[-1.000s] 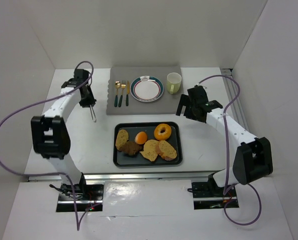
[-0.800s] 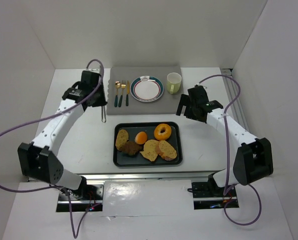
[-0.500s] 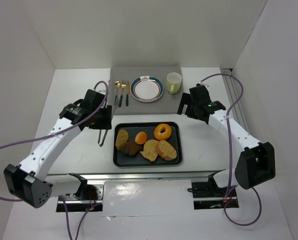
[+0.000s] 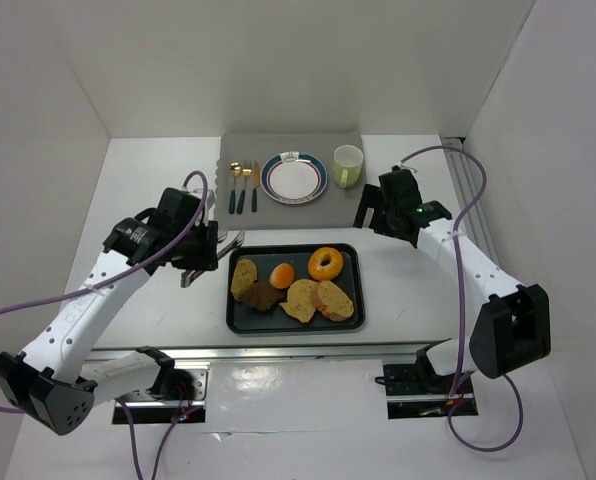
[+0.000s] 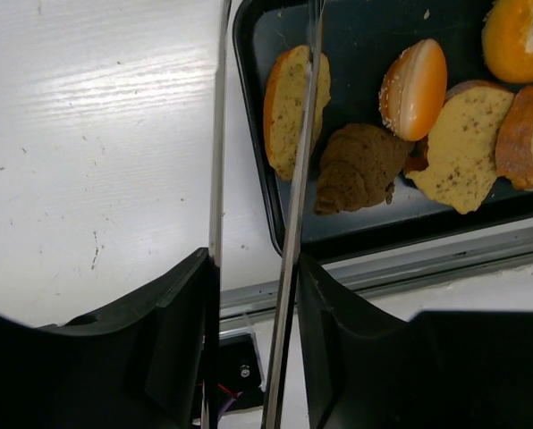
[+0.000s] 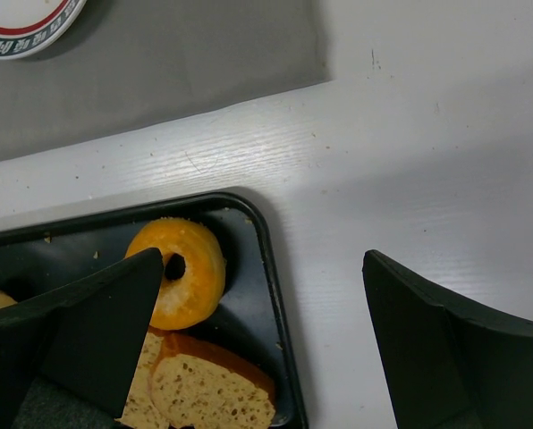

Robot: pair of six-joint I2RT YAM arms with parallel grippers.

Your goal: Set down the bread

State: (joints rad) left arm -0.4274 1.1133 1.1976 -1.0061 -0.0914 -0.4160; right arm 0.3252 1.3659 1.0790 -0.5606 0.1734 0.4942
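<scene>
Several bread slices lie on a black tray: one at its left end, two at the front right. My left gripper holds metal tongs, just left of the tray. In the left wrist view the tongs point forward from the gripper; one arm crosses the left bread slice, the other is over the table. My right gripper is open and empty beyond the tray's right corner. In its wrist view it hangs over the tray rim.
The tray also holds a doughnut, an orange bun and a brown croissant. Behind it a grey mat carries a plate, cutlery and a pale green cup. White walls stand around the table.
My left arm has risen and swung closer to the tray's left edge, carrying the tongs. My right arm has hardly moved.
</scene>
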